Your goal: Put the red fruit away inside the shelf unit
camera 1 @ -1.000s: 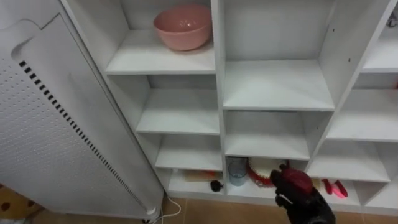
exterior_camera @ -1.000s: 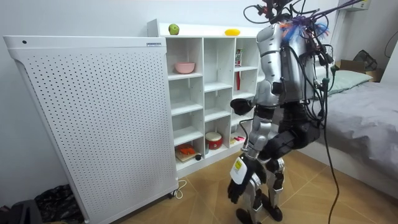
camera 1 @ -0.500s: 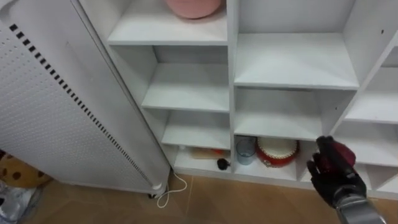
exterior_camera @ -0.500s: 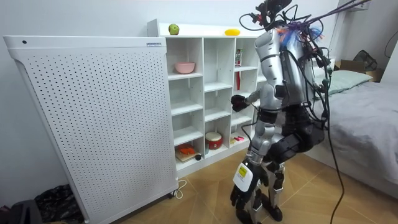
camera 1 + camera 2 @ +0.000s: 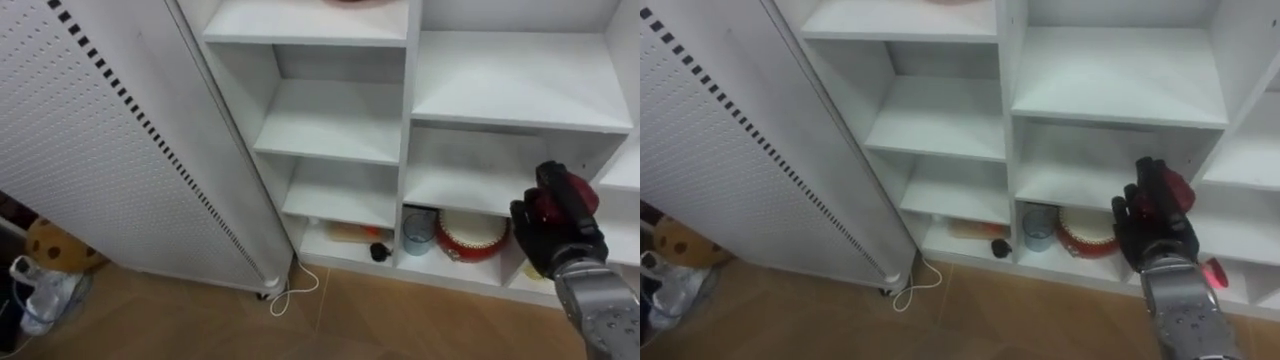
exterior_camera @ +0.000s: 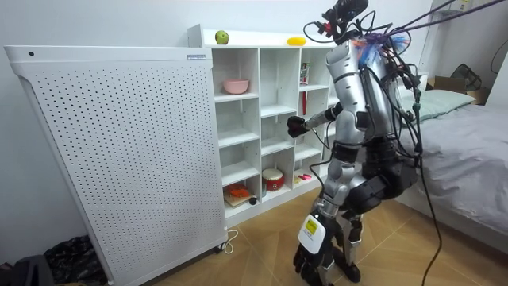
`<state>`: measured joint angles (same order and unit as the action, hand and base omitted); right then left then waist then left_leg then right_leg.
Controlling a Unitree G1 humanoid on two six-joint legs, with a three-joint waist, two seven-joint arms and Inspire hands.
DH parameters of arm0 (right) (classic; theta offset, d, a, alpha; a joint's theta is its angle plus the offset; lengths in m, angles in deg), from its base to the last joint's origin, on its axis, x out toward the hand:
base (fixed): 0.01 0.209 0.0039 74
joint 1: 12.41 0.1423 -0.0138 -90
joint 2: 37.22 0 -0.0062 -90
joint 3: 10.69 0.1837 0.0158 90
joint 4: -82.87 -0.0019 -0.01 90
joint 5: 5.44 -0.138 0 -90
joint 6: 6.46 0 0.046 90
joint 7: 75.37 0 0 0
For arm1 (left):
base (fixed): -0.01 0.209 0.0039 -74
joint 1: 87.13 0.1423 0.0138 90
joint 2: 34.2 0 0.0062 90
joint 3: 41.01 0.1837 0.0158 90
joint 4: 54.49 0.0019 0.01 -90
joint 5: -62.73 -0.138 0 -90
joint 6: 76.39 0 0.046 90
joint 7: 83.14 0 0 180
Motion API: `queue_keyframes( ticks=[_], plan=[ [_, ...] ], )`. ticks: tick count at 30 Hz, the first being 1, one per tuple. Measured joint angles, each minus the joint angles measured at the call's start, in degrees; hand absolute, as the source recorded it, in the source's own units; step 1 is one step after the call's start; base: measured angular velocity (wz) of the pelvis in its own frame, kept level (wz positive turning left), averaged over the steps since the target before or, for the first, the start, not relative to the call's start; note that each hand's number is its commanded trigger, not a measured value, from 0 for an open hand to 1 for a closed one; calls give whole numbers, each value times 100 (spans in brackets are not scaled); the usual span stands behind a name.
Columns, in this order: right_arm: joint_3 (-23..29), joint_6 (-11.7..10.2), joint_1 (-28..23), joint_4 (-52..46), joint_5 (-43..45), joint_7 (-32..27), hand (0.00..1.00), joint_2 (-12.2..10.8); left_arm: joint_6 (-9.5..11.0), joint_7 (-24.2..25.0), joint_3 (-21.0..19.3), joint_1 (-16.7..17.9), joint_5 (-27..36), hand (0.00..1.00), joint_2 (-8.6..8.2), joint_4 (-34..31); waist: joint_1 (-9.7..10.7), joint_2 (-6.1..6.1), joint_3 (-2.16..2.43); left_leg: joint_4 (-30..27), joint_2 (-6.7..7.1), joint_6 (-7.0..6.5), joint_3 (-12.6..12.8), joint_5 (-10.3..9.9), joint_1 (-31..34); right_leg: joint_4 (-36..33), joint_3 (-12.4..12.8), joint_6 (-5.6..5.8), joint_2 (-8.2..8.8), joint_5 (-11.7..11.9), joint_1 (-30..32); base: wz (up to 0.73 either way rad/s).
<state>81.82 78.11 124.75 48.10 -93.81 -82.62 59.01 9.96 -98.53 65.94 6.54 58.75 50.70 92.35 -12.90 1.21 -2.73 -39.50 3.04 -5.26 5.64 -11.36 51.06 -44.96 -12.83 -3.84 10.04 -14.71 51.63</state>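
Observation:
My right hand (image 5: 553,238) is shut on a dark red fruit (image 5: 567,189), held up in front of the white closet (image 5: 330,120) at the level of its second-lowest shelf, just right of the middle column. The room view has this hand (image 6: 295,125) raised close to the middle compartments while I stand facing the closet. My left hand (image 6: 306,248) hangs low beside my leg. A green apple (image 6: 221,37) and a yellow fruit (image 6: 296,40) lie on the closet's top.
A pink bowl (image 6: 235,86) sits on an upper left shelf. The bottom compartments hold a red round tin (image 5: 470,236), a glass cup (image 5: 418,232) and a small dark thing (image 5: 379,252). A tall white perforated panel (image 5: 100,150) stands left; a bed (image 6: 468,135) right.
My right hand has moved the red fruit a short way, mostly level, in front of the shelves. The head camera has shifted, so the closet sits higher and further right in view.

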Motion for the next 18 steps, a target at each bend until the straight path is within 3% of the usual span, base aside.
queue_keyframes(
  ticks=[5, 6, 7, 8, 12, 18],
  plan=[
    [-10, 0, 32, 0, -6, -254, 100, 76, -15, -5, 24, 90, 0, 0, 165, -14, 0, -7, 1, -19, -25, -28, 131, -2, 54, -115, -28, -14, 79, -72, 76, 8],
    [-9, 0, 35, 0, -6, -280, 95, 76, -19, -5, 23, 90, 0, 0, 180, -21, -2, -9, 2, -24, -25, -28, 134, -2, 62, -129, -35, -16, 87, -81, 82, 11],
    [-9, 0, 58, 0, -6, -345, 20, 76, -20, -5, 23, 91, 0, 0, 202, -54, -9, -10, 2, -39, -25, -28, 137, -2, 88, -158, -49, -20, 103, -97, 105, 10],
    [-11, 1, 102, 0, -12, -423, 0, 73, -21, -5, 24, 98, 5, 0, 217, -108, -14, -11, 4, -67, -27, -28, 137, -2, 129, -190, -62, -29, 111, -109, 140, 9],
    [-9, -1, 150, 0, -16, -653, 0, 73, -14, -5, 129, 130, 1, 0, 330, -314, -10, -13, 5, -155, -38, -33, 137, -6, 183, -285, -153, -50, 163, -165, 149, 14],
    [-4, -1, 239, 1, -5, -986, 0, 78, -55, -28, 137, 313, 1, 0, 359, -572, -10, -12, 6, -246, -32, -39, 84, -9, 227, -324, -187, -39, 165, -168, 138, 3]
  ],
)
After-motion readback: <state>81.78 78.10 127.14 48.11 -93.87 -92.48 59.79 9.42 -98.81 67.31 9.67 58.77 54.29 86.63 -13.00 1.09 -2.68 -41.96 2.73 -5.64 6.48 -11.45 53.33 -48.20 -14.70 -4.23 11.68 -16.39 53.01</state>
